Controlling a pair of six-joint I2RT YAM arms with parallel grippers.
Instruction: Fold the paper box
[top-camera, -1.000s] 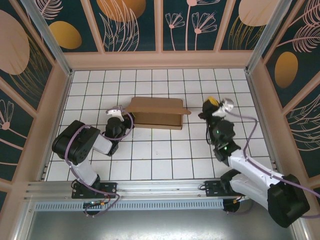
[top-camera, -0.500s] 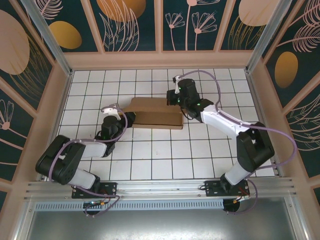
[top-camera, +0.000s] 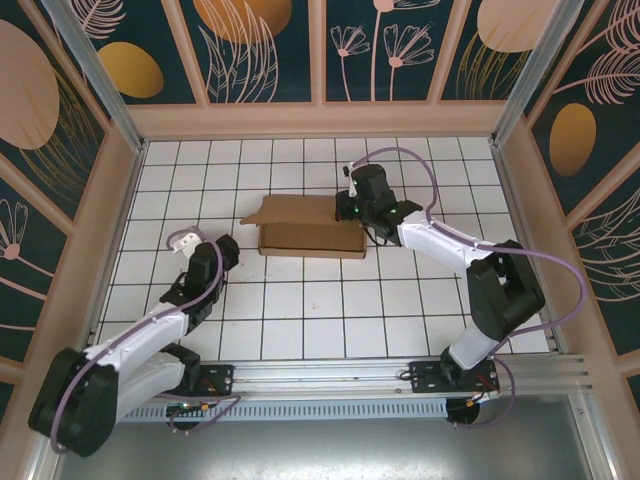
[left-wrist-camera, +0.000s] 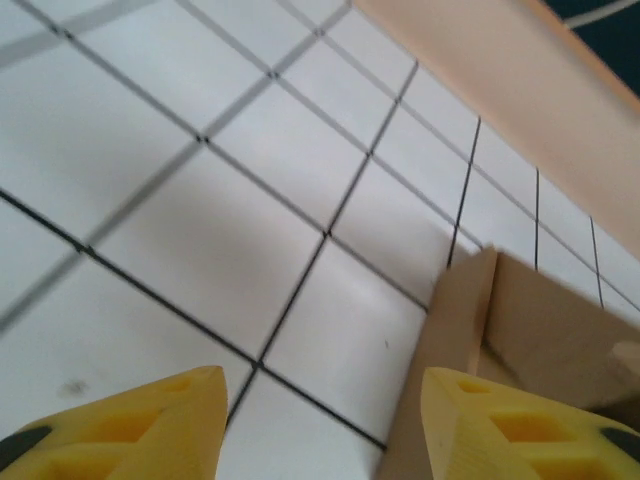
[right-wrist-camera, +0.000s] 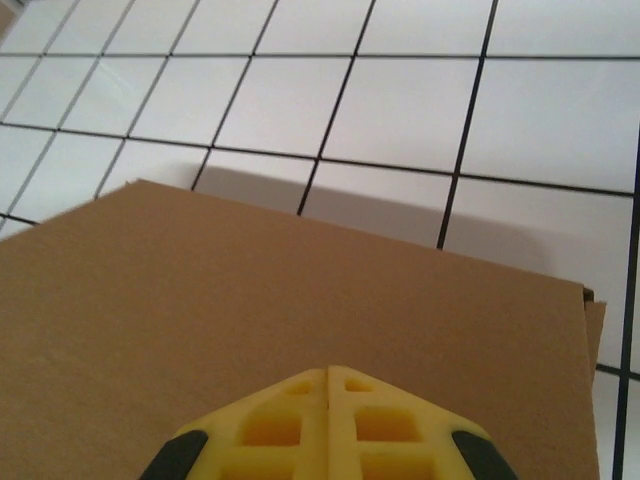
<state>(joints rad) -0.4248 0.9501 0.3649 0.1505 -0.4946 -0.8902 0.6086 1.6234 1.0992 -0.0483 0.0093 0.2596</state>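
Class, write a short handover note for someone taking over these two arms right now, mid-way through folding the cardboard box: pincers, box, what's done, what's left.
Cardboard box: mid-table, partly folded, front wall upright, one flap sticking out at its left end.
Left pincer: open, empty, low over the tiled table, left of the box and apart from it.
Right pincer: shut, holding nothing, tips over the box's top panel near its right end; contact cannot be told.
Left to do: probably tuck that flap and finish closing.
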